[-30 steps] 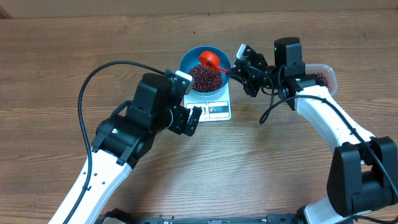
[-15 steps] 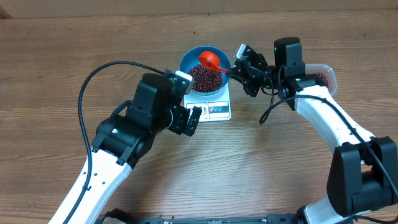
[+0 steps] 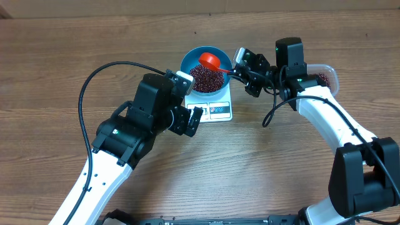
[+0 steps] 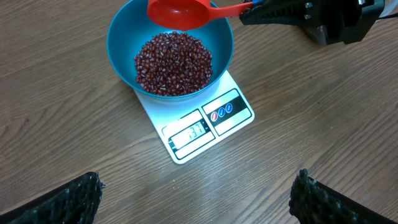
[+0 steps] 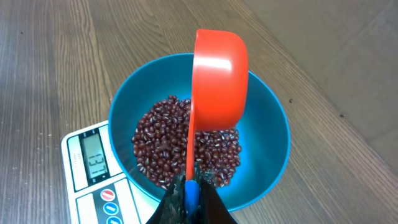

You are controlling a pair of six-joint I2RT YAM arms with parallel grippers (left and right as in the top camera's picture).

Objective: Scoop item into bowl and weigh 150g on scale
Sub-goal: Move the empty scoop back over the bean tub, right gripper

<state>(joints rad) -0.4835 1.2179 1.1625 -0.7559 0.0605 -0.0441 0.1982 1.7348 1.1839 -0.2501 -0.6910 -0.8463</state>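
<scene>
there, beans [image 5: 161,146] fill the bowl [image 5: 268,127] beneath the right jaws' tilted scoop [image 5: 217,74].

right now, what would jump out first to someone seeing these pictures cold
The bright blue bowl, heaped with dark red beans, grabs the eye first; it sits on the small white scale mid-table, whose display seems to read 131. Just over the bowl's rim hangs a red scoop, tipped on its side, its handle clamped in the right gripper.
</scene>
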